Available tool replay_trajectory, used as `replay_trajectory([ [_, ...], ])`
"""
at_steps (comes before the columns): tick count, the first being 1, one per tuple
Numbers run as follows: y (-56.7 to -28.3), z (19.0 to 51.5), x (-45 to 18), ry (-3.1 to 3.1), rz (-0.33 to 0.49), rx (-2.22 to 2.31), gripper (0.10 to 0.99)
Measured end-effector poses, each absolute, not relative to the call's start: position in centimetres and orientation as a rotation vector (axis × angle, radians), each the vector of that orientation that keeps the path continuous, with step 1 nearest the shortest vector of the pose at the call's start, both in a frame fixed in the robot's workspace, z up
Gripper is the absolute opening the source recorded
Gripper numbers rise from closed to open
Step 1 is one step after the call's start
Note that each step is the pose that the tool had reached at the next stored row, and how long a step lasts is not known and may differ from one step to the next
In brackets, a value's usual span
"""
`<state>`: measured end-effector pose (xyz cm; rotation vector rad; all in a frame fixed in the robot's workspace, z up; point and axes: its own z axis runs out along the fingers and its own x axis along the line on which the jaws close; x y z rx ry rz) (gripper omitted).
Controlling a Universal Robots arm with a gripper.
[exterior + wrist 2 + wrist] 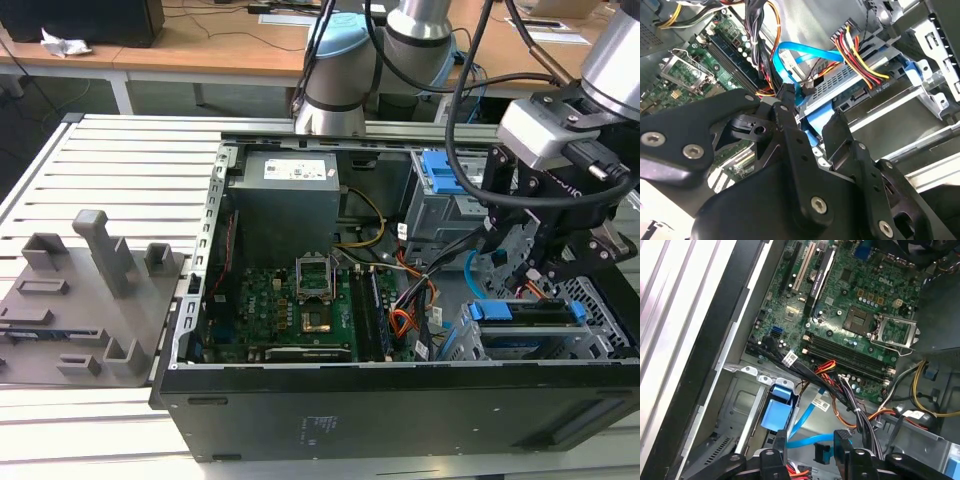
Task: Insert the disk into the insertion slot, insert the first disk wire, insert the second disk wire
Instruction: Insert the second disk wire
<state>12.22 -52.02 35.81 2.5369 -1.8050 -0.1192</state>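
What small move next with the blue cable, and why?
Probably close the pincer on the blue cable's dark plug, then ease it toward the disk's connector edge, beside the first disk wire, which looks plugged in there. The disk already sits in the insertion slot, while the second disk wire's dark plug hangs at the pincer, apparently not yet seated.

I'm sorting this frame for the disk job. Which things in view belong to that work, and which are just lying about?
Part of the job:
- disk, sitting in the insertion slot
- first disk wire
- second disk wire
- claw

Just lying about:
- motherboard
- power supply
- grey bay with blue latch
- grey fixture plate
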Motion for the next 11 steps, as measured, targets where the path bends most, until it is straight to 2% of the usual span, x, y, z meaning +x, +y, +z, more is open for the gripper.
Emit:
replay_trajectory([
  [3,-51.97,35.81,12.22,-1.805,-0.119,2.537,0.486],
  [5,-51.93,35.8,12.22,-1.805,-0.119,2.537,0.353],
  [6,-51.91,35.81,12.22,-1.805,-0.118,2.536,0.235],
  [7,-51.9,35.81,12.22,-1.805,-0.118,2.537,0.235],
  [8,-51.89,35.8,12.22,-1.805,-0.118,2.536,0.173],
  [11,-51.86,35.81,12.22,-1.805,-0.118,2.536,0.165],
])
